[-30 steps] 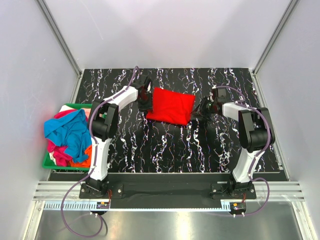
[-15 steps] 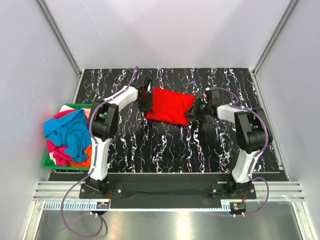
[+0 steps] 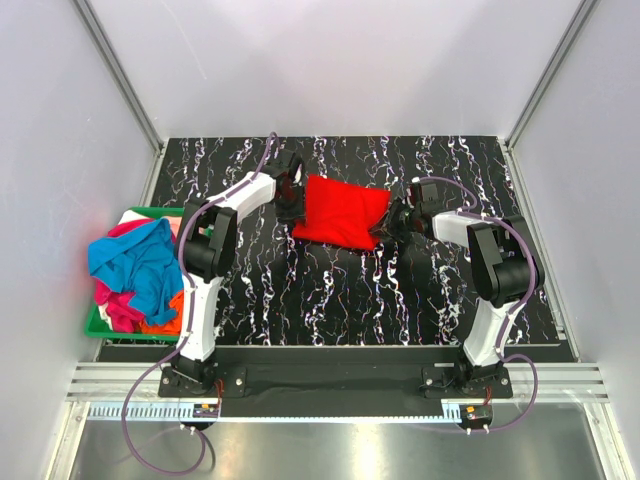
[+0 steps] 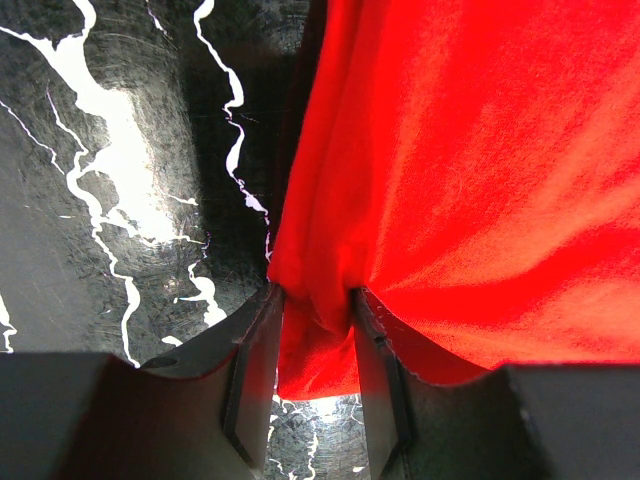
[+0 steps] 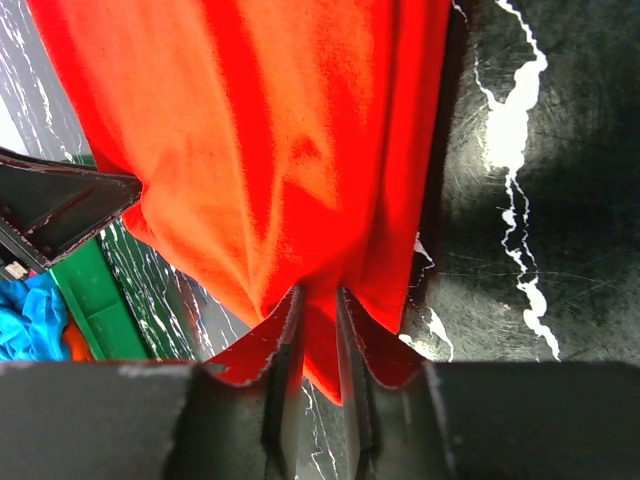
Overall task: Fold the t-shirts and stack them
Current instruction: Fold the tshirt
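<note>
The red t-shirt (image 3: pixel 340 212) lay as a folded, roughly square bundle on the far middle of the black, white-veined table (image 3: pixel 330 300), with one arm at each side of it. The left gripper (image 3: pixel 291 200) sat at the bundle's left edge; from above its jaws were lost against the dark wrist and the cloth. The left wrist camera settled the matter: its two fingers (image 4: pixel 255 370) were drawn in on a bunched fold of the red hem, which bulged between them and hid their inner faces, while the frame cut the finger bases off at the bottom. The right gripper (image 3: pixel 388 222) met the bundle's right edge, and from overhead it was again only a dark shape touching red. In the right wrist view its fingers (image 5: pixel 285 380) stood nearly together, with the red cloth beneath them, not yet pinched, showing through the narrow slot between them. How many layers the left pinch took could not be made out. Both wrist views were filled with red, so the shirt's sleeves and collar were nowhere to be seen. Well apart on the left, a green basket (image 3: pixel 97 326) held a heap with a blue t-shirt (image 3: pixel 130 260) on top, pink cloth (image 3: pixel 120 310) and orange cloth (image 3: pixel 165 322) showing beneath it; most of the basket's rim was covered, and the number of garments in it could not be told.
</note>
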`<control>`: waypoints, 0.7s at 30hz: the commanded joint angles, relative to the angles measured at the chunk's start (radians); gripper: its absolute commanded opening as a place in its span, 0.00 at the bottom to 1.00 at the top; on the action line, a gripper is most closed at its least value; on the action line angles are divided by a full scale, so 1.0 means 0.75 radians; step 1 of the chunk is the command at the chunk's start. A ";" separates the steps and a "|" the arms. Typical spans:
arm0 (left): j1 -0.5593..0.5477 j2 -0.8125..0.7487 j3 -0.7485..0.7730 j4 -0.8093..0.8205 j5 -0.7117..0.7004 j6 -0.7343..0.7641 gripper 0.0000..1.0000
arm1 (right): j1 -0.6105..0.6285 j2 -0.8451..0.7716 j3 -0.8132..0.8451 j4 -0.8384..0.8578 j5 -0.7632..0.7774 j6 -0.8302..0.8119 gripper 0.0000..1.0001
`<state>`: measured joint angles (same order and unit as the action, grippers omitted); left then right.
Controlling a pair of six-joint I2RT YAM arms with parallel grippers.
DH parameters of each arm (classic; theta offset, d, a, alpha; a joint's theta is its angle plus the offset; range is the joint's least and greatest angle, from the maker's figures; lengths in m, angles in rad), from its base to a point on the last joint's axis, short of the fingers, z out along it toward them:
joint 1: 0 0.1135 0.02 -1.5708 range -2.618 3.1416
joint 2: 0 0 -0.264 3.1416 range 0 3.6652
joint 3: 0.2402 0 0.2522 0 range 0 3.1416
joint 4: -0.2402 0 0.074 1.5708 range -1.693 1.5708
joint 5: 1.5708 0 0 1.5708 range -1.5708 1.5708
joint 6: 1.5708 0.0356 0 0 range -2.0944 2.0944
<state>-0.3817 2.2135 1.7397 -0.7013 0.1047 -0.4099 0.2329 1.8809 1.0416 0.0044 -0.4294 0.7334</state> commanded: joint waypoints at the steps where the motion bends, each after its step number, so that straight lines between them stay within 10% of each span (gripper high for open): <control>1: 0.018 0.023 -0.015 -0.004 -0.043 0.021 0.38 | 0.006 -0.023 -0.002 0.043 0.035 -0.002 0.24; 21: 0.016 0.025 -0.010 -0.004 -0.033 0.011 0.38 | 0.009 0.061 0.018 0.072 0.043 0.018 0.34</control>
<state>-0.3817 2.2135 1.7397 -0.7013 0.1055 -0.4110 0.2333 1.9049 1.0401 0.0181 -0.4088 0.7368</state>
